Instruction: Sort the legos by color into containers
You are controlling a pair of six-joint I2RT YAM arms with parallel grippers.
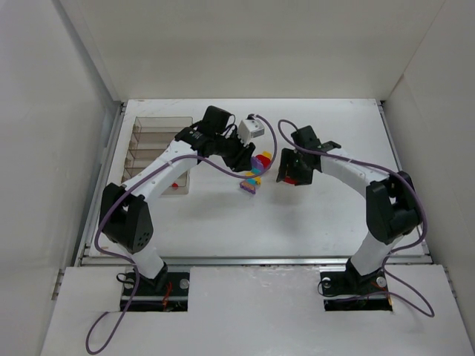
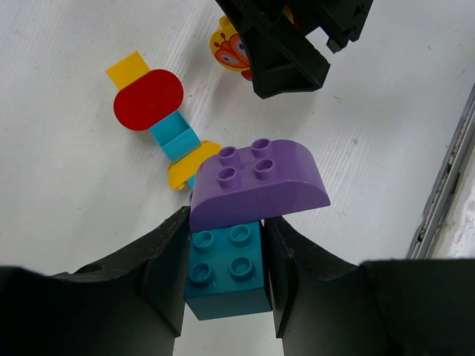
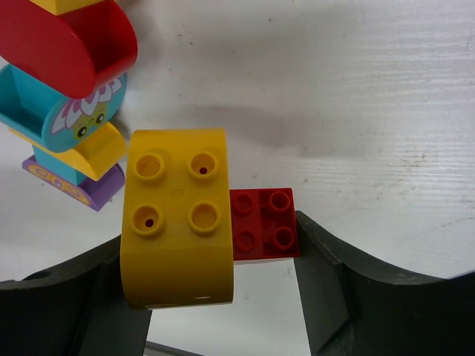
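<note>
The surface (image 1: 297, 222) is white and flat, with faint lines across it. Tall white walls (image 1: 44, 148) stand on the left, the back and the right. A grey metal rail (image 1: 252, 260) runs along the near edge. The light is soft and even.

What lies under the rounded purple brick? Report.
A teal brick, gripped by the left gripper, sticks out beneath the purple brick; its far end is covered, so any joint is unseen.

I operate in a robotics lab test cell. A white table (image 1: 245, 222) is boxed by plain white panels (image 1: 44, 133) left, far and right. My left arm (image 1: 159, 174) and right arm (image 1: 349, 172) are bolted at its near edge.
</note>
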